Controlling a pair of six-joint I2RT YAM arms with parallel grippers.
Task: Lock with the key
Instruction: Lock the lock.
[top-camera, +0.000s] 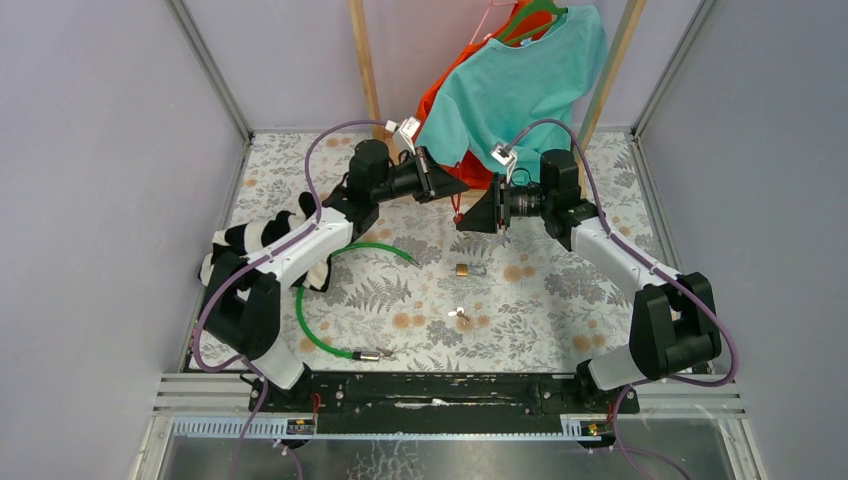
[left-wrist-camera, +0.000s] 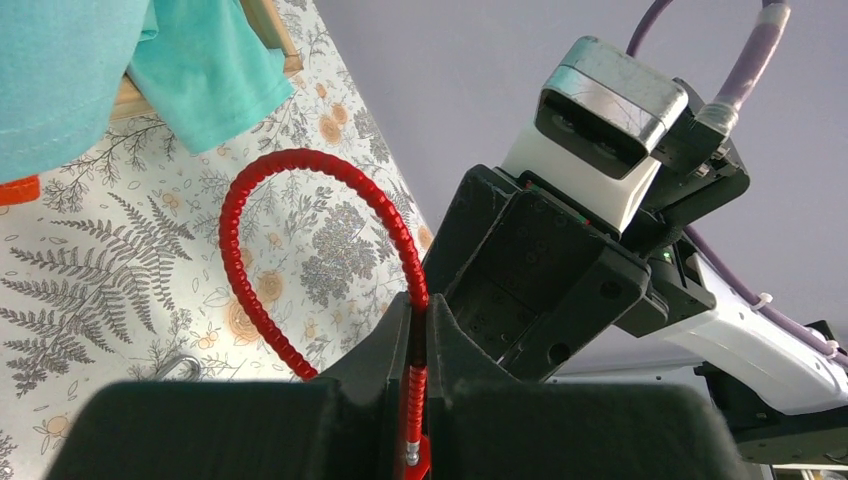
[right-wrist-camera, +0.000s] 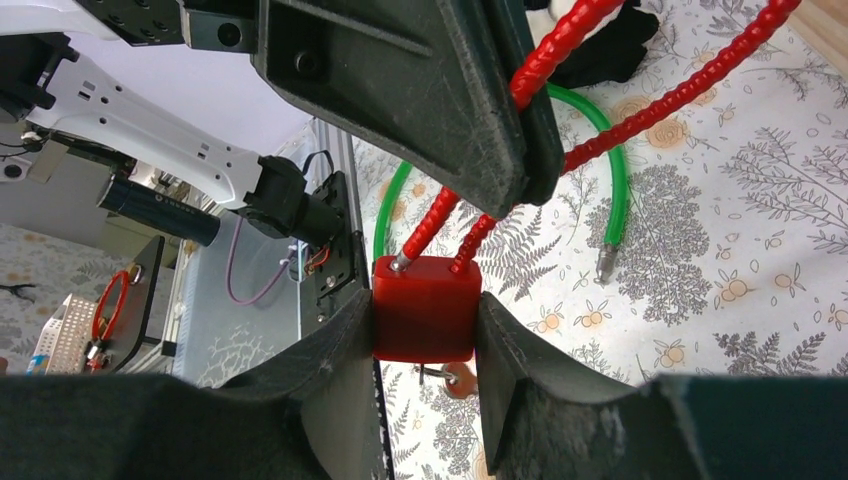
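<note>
Your right pincer (right-wrist-camera: 425, 312) stands at a middling gap, its two fingers pressed on the flat sides of the red padlock body (right-wrist-camera: 425, 328), so the body cannot twist. Your left pincer (left-wrist-camera: 415, 345) is nearly closed. It pinches the red ribbed cable (left-wrist-camera: 240, 235) close to where the cable runs into the body. From the right wrist camera both cable ends seem to sit in the top of the body, though I can't tell whether they are latched. Held this way, the lock hangs in the air between the two arms, above the far middle of the bench (top-camera: 560, 310). One arm braces the body and the other steadies the loop, which I judge leaves the underside open for a key.

So neither pincer is free. On the bench below lies a small brass padlock (top-camera: 463, 269). Nearer to you is a small metal piece (top-camera: 460, 317) that may be the key, but it is too small to be sure. Under the red body a thin metal stem shows, but it is not in the keyhole; it is lying on the bench behind. A green cable (right-wrist-camera: 622, 180) curls at the left, beside a striped cloth (top-camera: 255, 235).

To turn a key you would likely have to let go of the cable with the left pincer while the right grips firmly.
</note>
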